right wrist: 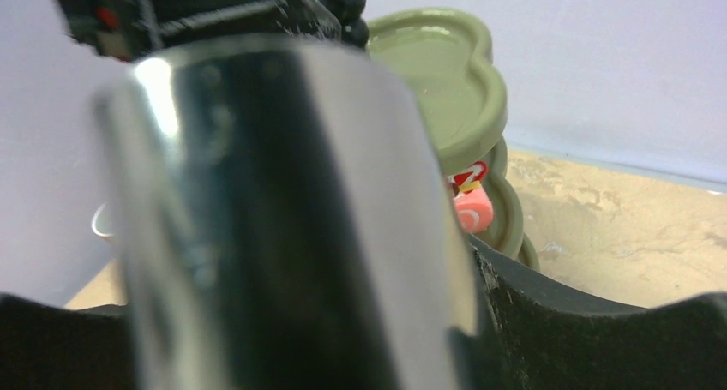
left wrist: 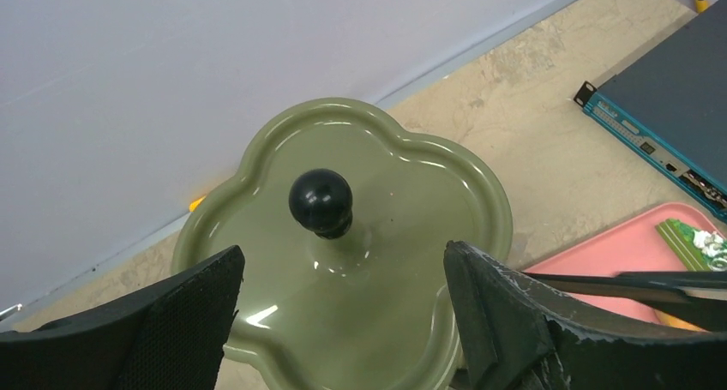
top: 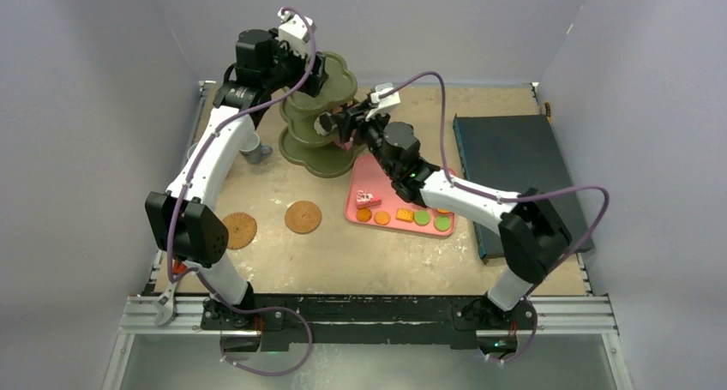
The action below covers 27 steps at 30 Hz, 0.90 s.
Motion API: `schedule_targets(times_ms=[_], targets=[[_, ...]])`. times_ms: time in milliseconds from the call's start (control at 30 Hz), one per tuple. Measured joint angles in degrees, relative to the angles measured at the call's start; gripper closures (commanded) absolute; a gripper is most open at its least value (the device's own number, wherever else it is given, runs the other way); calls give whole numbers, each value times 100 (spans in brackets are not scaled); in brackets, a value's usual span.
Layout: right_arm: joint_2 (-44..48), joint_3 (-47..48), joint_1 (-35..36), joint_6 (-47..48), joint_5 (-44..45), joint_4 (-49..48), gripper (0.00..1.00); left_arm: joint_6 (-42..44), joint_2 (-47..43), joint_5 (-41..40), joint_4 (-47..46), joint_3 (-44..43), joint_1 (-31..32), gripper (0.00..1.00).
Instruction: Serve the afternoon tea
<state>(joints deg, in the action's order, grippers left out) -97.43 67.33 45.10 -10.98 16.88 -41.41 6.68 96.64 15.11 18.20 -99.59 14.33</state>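
Shiny metal tongs (right wrist: 283, 193) fill much of the right wrist view, very close to the lens. The right gripper (right wrist: 291, 339) holds them between its fingers, with their tips pointing at the stand (top: 302, 141). Going from the left edge of the table: a grey-blue cup (top: 251, 146) stands near the far left corner. Two brown coasters (top: 238, 230) lie closer to the near edge and carry nothing. The olive three-tier stand is at the far edge, and the left gripper (left wrist: 343, 253) hangs above its top tier, jaws wide and holding nothing, with the black knob (left wrist: 321, 201) just ahead of it. One pink pastry (right wrist: 473, 212) already lies on a lower tier, under the top rim. Right of the stand is the pink tray (top: 364, 221), where orange and green pastries (top: 420, 218) wait. I think the step is to place a pastry on a tier. To do it well, the tongs should open fully before moving back. They should then come out level and low, toward the tray, without touching the rim above. The left gripper should stay clear of the knob.
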Motion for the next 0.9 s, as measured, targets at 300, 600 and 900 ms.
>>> schedule_targets(times_ms=[300, 600, 900], targets=[[1410, -984, 2, -13, -11, 50, 35, 111, 546, 625, 70, -426, -203, 22], [2568, -2068, 0, -146, -94, 638, 35, 553, 1427, 1725, 496, -1370, -472, 52], [3097, -2826, 2, -319, -212, 1268, 35, 286, 1703, 2164, 297, -1464, -566, 91]])
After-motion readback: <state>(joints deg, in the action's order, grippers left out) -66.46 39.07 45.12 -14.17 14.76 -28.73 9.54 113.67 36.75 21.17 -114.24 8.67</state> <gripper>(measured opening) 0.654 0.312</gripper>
